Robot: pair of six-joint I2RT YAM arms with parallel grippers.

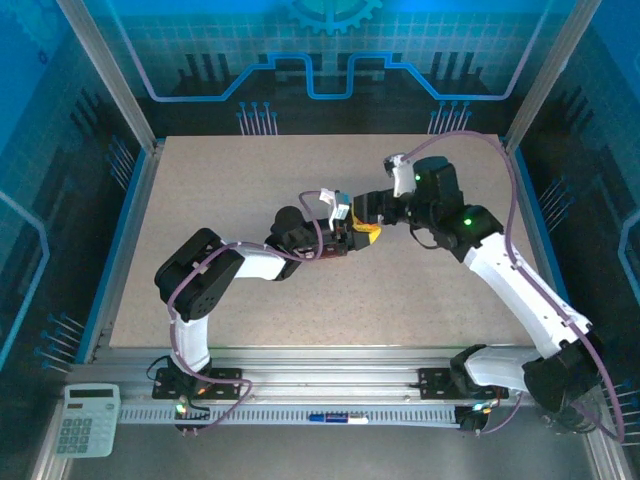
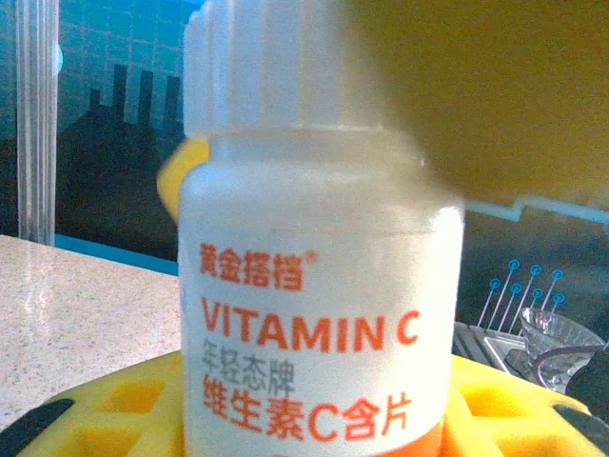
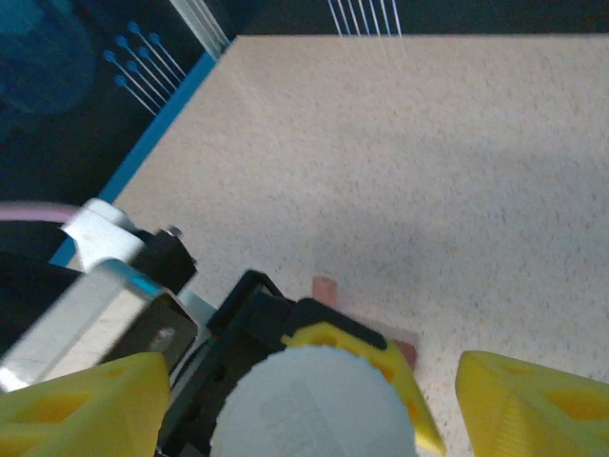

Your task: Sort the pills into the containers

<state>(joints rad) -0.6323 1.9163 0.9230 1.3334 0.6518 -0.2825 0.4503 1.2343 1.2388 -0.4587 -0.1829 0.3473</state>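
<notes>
Bottle (image 2: 309,314) is sitting pinched in left gripper (image 1: 347,236); right gripper (image 3: 309,419) is straddling cap (image 2: 285,67), spread; uncapping likely, needing closing, twisting

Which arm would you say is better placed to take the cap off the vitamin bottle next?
Probably the right. The left tool grips the Vitamin C bottle by its body, while the right tool hangs open over the white cap, a finger on each side, ready to close and twist.

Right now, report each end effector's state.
Left end effector: closed on the vitamin C bottle.
Right end effector: open, straddling the bottle's cap.
</notes>
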